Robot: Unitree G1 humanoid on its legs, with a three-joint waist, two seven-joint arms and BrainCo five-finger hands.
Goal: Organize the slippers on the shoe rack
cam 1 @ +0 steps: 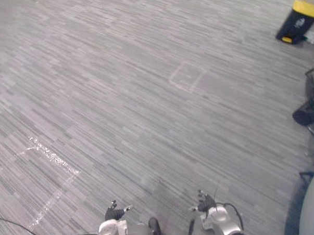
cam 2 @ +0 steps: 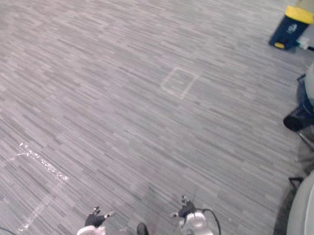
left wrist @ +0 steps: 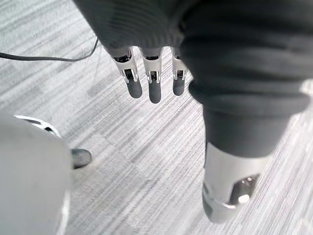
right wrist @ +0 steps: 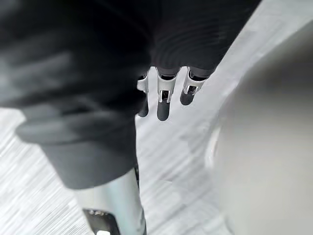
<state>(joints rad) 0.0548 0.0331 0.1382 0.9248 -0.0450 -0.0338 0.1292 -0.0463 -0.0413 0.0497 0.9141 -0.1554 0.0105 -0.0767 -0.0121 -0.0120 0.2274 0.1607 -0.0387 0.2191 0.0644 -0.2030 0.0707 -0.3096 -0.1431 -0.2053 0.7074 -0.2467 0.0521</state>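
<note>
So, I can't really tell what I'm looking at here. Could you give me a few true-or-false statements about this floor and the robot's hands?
1. The right hand clutches a slipper. False: it is open and holds nothing.
2. The left hand is open and empty. True.
3. The floor is bare wood. False: it is grey striped carpet.
4. A dark bin with a yellow lid stands far off on the robot's right. True.
5. A small square outline is marked on the carpet. True.
</note>
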